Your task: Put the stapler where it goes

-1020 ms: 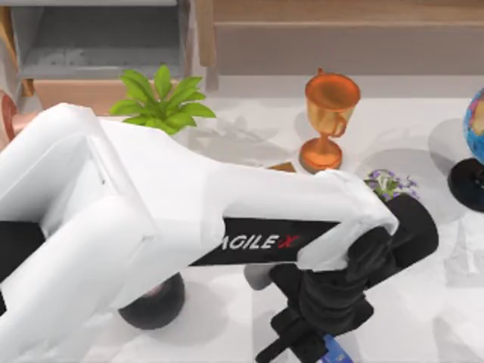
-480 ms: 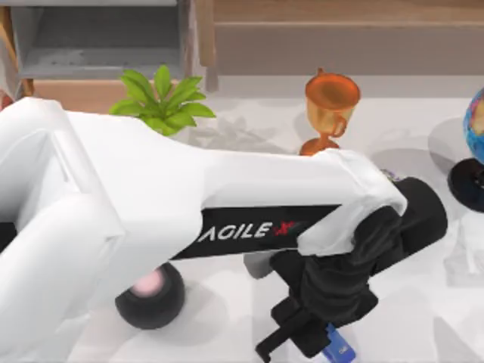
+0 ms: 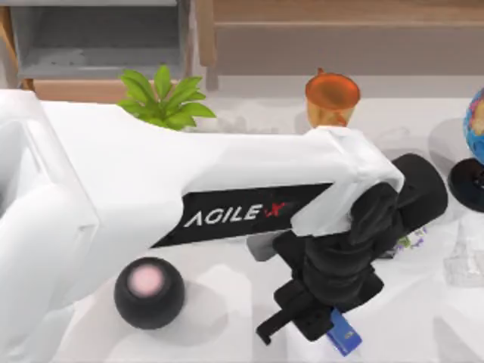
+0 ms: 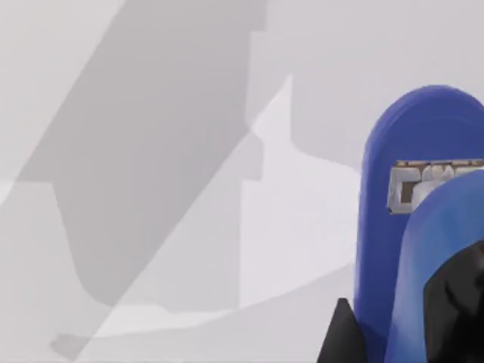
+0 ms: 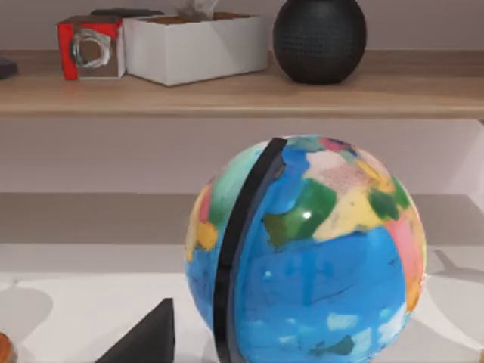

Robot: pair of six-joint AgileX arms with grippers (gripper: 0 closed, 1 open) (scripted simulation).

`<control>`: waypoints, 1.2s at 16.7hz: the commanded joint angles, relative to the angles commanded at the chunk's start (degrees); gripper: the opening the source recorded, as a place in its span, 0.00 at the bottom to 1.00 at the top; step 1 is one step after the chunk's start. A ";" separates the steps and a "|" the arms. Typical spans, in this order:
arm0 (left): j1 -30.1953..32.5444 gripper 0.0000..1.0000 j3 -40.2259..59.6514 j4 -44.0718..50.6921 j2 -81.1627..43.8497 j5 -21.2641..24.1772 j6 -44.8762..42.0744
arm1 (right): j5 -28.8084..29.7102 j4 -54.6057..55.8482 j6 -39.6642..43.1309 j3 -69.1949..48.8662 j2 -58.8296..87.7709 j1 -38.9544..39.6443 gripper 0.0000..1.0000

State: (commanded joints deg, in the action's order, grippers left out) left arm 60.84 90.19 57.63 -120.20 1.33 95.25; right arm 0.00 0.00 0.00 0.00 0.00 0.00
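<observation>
- Our left tool (image 3: pixel 327 324) is closed on the stapler (image 3: pixel 342 333), lifted at the top view's 5 o'clock, near the bench (image 3: pixel 227 302) front edge.
- Our right arm idles beside the globe (image 5: pixel 306 249).
- We judge a swing toward 12 o'clock risks clipping the trophy (image 3: pixel 331 97), and the thin grip could slip.

- My left arm (image 3: pixel 151 197) has broad, smooth white shells with rounded edges.
- A black panel along my forearm carries the white lettering "AGILE" followed by a red "X" (image 3: pixel 236 214).
- A black cylindrical housing (image 3: pixel 416 193) sits at the end of my white forearm.
- My wrist and left gripper (image 3: pixel 318 321) are matte black, blocky and angular.
- A black, faceted finger edge (image 4: pixel 454 302) shows in my left wrist view.
</observation>
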 joint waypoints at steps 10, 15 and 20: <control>-25.56 0.00 22.66 8.63 3.17 8.63 -40.57 | 0.00 0.00 0.00 0.00 0.00 0.00 1.00; -46.06 0.00 35.77 14.19 0.04 8.64 -65.31 | 0.00 0.00 0.00 0.00 0.00 0.00 1.00; -65.06 0.00 46.19 19.36 -6.67 6.19 -86.19 | 0.00 0.00 0.00 0.00 0.00 0.00 1.00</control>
State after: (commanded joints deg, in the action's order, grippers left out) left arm -4.23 136.38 77.00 -126.87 7.52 9.05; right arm 0.00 0.00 0.00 0.00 0.00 0.00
